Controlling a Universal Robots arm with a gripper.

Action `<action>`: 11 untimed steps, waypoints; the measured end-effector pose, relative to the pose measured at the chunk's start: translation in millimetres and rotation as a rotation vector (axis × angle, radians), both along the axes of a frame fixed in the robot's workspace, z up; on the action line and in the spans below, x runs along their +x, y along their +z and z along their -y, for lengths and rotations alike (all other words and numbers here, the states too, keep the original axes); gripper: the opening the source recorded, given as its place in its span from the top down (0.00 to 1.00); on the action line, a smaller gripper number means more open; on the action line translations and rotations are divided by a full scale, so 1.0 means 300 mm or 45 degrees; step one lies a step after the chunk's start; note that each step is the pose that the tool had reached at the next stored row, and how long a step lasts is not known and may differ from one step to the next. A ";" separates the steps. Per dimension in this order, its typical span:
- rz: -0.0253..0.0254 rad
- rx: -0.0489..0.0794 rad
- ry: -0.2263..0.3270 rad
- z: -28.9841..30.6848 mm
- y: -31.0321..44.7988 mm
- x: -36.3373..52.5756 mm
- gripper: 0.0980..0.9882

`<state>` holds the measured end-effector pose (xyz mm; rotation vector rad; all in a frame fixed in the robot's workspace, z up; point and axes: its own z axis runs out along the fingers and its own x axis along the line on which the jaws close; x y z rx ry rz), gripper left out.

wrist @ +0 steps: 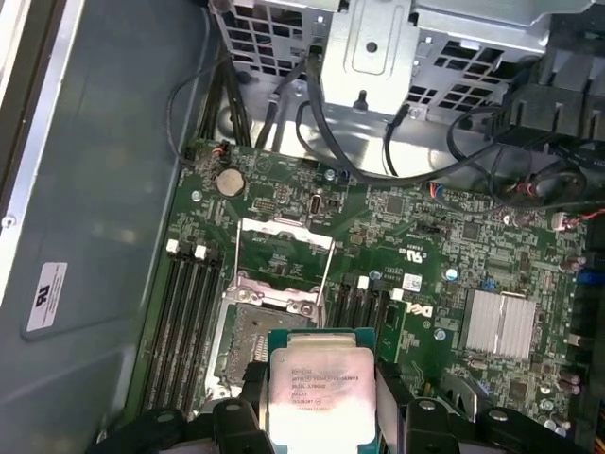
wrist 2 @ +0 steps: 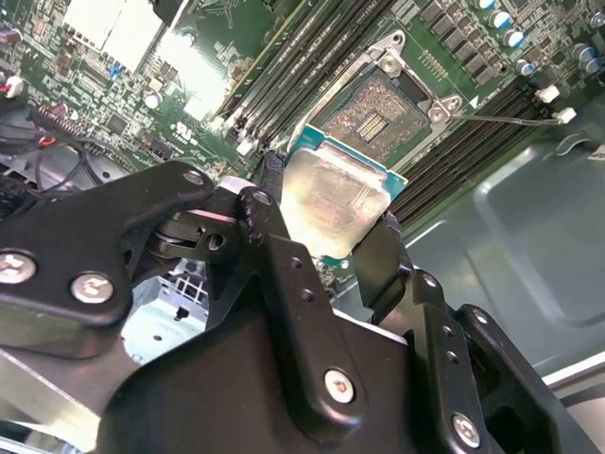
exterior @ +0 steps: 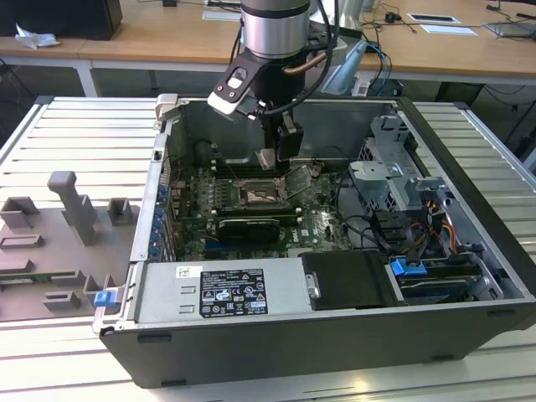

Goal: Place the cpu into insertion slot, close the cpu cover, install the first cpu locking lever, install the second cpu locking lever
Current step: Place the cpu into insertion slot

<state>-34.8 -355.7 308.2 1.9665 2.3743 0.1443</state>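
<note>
End effector [wrist 2: 328, 210] gripping cpu [wrist: 321, 392] over insertion slot [wrist: 248, 333], ribbed table [exterior: 50, 126], desks [exterior: 167, 38] behind

The cpu [wrist: 321, 392] — dull, smooth silvery metal face.

Open computer case [exterior: 276, 356], grey power supply [exterior: 222, 291]

One arm [exterior: 272, 25] carries one gripper [wrist 2: 331, 222] with two fingers [wrist 2: 383, 260]. There is one cpu [wrist: 321, 397], one insertion slot [wrist: 257, 331] and one cpu cover [wrist: 284, 225]. One computer case [exterior: 335, 352] holds one green circuit board [wrist: 425, 246], one power supply [exterior: 222, 293], one finned silver heatsink [wrist: 501, 326] and one coin battery [wrist: 227, 180]. Two blue plastic tabs [exterior: 408, 268] show in the exterior view, one inside the case at the exterior view's right and one outside it at the left. One grey moulded tray [exterior: 50, 251] lies at the exterior view's left.
</note>
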 end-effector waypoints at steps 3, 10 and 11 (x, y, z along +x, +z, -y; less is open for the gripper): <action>-0.0001 0.000 -0.024 0.000 -0.002 0.000 0.50; 0.0000 0.000 -0.073 0.000 -0.008 0.000 0.50; 0.0000 0.000 -0.080 0.000 -0.009 0.000 0.50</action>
